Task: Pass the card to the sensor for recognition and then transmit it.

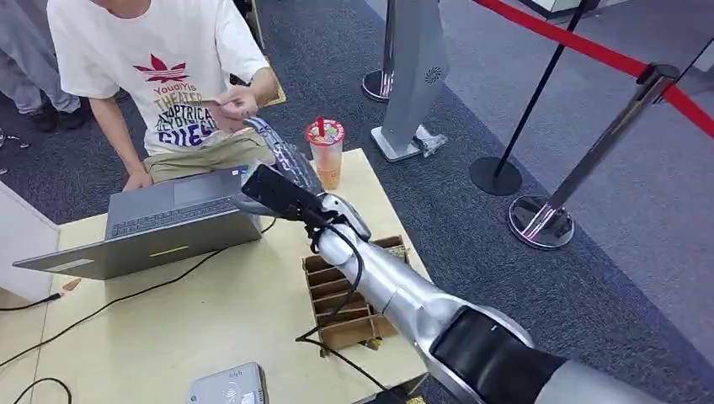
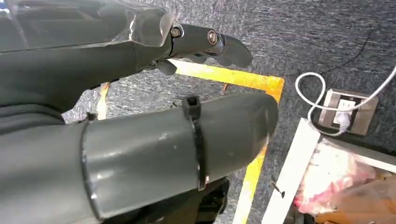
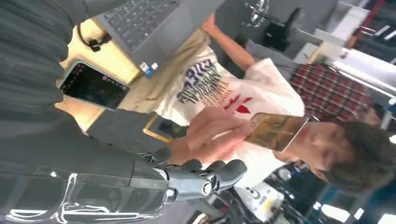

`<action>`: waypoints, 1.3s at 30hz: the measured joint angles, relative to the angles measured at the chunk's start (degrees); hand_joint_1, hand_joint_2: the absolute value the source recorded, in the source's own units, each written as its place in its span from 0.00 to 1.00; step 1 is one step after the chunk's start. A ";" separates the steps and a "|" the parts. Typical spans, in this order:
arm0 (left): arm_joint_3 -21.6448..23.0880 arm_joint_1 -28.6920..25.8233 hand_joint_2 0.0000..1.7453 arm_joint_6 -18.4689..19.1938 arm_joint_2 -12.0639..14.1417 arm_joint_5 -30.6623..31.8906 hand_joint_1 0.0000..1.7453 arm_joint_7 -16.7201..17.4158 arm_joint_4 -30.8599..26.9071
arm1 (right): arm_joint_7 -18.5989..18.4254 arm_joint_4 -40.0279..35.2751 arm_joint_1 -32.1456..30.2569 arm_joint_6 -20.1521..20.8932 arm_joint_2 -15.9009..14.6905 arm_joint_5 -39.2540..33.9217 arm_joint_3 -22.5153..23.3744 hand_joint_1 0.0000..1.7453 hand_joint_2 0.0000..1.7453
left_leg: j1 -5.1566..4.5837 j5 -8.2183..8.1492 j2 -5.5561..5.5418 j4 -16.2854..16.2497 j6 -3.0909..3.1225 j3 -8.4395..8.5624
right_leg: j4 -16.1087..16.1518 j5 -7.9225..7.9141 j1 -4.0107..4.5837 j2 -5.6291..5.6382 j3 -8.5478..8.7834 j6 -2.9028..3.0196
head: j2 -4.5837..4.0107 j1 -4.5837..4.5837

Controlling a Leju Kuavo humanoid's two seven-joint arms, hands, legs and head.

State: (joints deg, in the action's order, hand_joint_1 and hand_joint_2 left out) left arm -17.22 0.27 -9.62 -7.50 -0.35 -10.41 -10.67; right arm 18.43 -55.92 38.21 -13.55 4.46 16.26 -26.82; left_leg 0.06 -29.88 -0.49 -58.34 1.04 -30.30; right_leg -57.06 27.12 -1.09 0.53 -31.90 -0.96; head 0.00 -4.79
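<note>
I see my right hand stretched over the bench toward the person's hand, which holds the card; my fingers are loosely apart, empty (left hand likewise, hanging down).

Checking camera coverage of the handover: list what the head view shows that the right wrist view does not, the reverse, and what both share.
Head view alone: the bubble-tea cup at the table's far edge, the wooden slotted box, the grey sensor device, the stanchions with red rope.

Right wrist view alone: the phone lying on the table, and the card clearly in the person's hand.

Both: the person in the white printed T-shirt, the laptop, and the right hand, holding nothing, extended towards the person.
</note>
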 joint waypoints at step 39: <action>-0.02 -0.36 0.00 -0.33 -0.50 0.48 0.00 -0.50 0.00 | -8.85 -33.06 -31.56 -12.46 -16.02 30.67 4.79 0.05 1.00 | -0.01 -0.02 -0.03 0.00 0.00 -0.01 | 0.03 0.00 -0.01 -0.03 0.01 -0.01 | 0.00 0.00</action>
State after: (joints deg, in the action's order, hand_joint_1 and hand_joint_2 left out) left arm -17.25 -0.10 -9.95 -8.00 0.13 -10.91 -10.67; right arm 9.57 -88.98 6.65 -26.01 -11.56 46.93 -22.03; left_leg 0.05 -29.89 -0.53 -58.34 1.04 -30.30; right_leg -57.03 27.13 -1.09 0.51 -31.89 -0.97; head 0.00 -4.79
